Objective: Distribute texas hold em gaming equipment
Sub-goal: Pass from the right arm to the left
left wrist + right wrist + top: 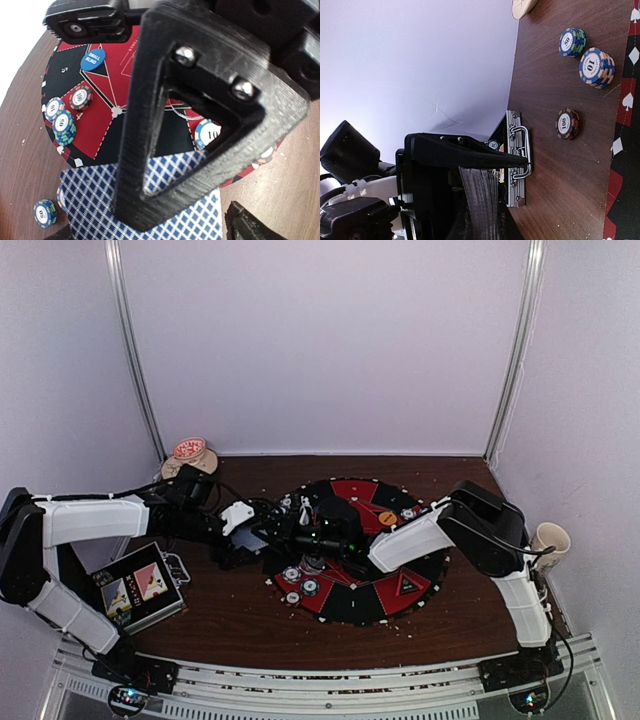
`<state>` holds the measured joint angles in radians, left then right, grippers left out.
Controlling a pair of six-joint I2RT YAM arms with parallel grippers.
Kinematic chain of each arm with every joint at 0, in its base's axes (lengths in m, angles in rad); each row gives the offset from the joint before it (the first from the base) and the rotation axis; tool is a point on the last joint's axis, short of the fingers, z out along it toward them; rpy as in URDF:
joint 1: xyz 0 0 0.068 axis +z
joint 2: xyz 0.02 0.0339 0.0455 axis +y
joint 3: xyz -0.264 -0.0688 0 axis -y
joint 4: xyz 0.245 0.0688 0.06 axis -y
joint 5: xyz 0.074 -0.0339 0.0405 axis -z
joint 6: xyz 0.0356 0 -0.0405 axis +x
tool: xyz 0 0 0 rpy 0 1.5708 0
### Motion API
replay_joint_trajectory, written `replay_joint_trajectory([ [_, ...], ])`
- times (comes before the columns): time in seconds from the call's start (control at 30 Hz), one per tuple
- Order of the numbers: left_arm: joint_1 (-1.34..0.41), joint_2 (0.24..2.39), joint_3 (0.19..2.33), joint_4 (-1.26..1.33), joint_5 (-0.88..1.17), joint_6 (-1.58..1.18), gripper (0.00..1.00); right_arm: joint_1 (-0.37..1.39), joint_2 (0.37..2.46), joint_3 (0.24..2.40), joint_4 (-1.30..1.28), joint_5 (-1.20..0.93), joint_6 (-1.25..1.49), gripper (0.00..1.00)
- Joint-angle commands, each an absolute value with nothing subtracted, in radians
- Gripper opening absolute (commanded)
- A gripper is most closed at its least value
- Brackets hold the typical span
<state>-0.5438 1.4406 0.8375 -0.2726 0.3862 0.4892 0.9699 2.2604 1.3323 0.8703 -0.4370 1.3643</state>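
1. The left end effector (pixel 258 543) is over the blue-backed playing cards (pixel 92 200) at the poker mat's (pixel 100 132) edge; I cannot tell whether it grips them.
2. The right end effector (pixel 322 537) looks clenched, with the playing cards inside.
3. Lift one card squarely, clear of the chip stacks (pixel 62 125).

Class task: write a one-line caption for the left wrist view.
Left end effector over blue-backed playing cards by a poker mat with chip stacks and small blind button.

Two arms (pixel 95 520) (pixel 410 540), one mat (pixel 355 490), one case (pixel 135 585), one blue button (pixel 93 58), one orange button (pixel 387 518).
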Motion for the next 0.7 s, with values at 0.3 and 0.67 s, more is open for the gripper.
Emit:
replay_joint_trajectory([
  [0.3,-0.527,1.474,0.847,-0.216,0.425,0.436,0.75,0.970,2.248,1.333,0.928,-0.408,1.385,0.00],
  [0.67,-0.504,1.493,0.871,-0.253,0.507,0.431,0.78,0.975,2.266,1.349,0.883,-0.393,1.358,0.00],
])
